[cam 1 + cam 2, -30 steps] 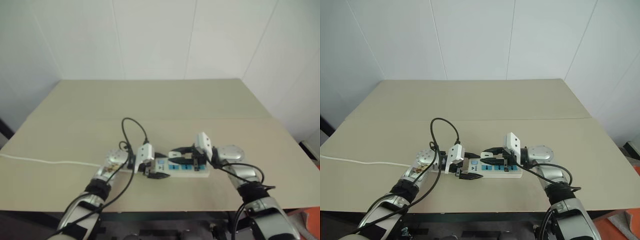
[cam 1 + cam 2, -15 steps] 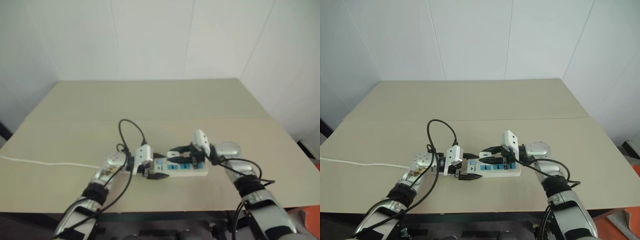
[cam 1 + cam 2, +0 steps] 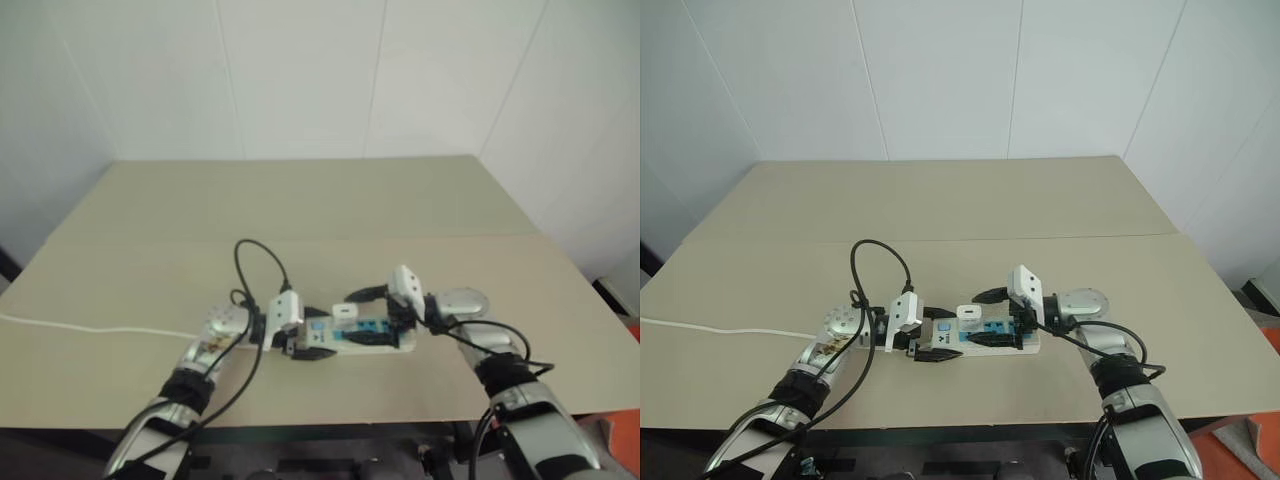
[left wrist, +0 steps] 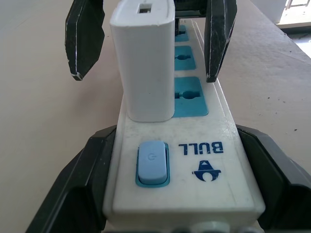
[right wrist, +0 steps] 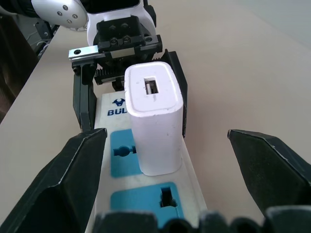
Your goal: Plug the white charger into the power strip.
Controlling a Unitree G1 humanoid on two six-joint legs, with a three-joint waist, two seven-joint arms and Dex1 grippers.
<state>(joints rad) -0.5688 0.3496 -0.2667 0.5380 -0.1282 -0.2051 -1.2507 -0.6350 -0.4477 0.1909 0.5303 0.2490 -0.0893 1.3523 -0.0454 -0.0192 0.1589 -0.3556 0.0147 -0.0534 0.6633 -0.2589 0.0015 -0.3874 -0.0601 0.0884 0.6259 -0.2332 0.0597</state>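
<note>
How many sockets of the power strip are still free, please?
2 are free: the middle socket beside the white charger, and the next socket. The charger stands in the third, nearest the switch.

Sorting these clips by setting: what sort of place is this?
Probably a lab or test room, not a home: a bare beige table against plain white panelled walls, holding just a power strip with a white charger in it.
</note>
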